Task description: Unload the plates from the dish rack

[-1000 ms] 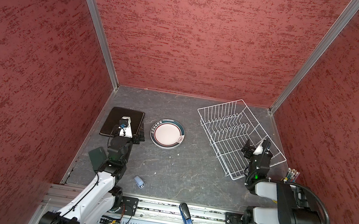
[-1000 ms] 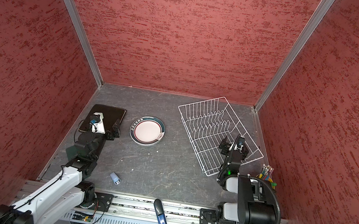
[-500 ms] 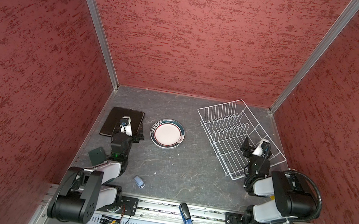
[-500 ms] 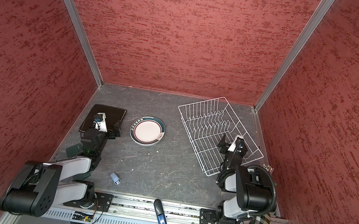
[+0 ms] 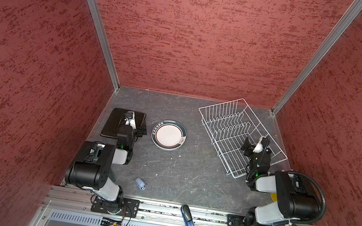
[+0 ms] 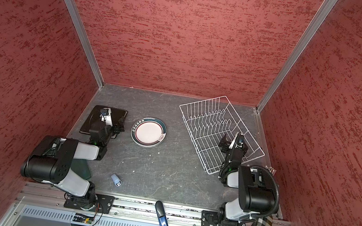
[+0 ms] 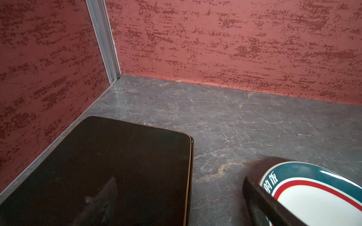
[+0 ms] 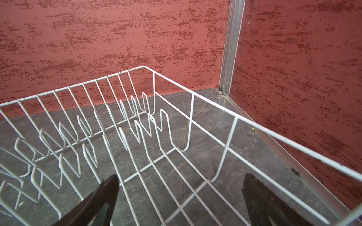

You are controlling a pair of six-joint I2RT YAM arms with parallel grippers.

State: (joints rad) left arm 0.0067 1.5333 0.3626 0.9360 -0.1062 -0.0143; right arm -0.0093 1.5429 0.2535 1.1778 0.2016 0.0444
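The white wire dish rack (image 5: 221,104) (image 6: 202,101) stands at the back right with bare prongs. My right gripper (image 5: 256,146) (image 6: 235,142) hangs open over its near end; in the right wrist view the rack's rim (image 8: 193,94) runs past the gripper (image 8: 180,195). Two plates lie flat on the table in both top views: a dark brown square plate (image 5: 114,123) (image 6: 92,119) and a round teal-rimmed plate (image 5: 169,135) (image 6: 148,132). My left gripper (image 5: 134,129) (image 6: 112,125) (image 7: 180,205) is open and empty, straddling the brown plate's (image 7: 117,166) edge beside the round plate (image 7: 313,187).
A small light-blue object (image 5: 140,183) (image 6: 116,180) lies near the table's front. A blue-and-black tool (image 5: 190,224) (image 6: 162,220) rests on the front rail. Red walls close in the left, back and right sides. Both arms reach out over the table.
The left arm has reached forward and down. The grippers stay open. The plates have not moved, but the rack has shifted slightly toward the back.
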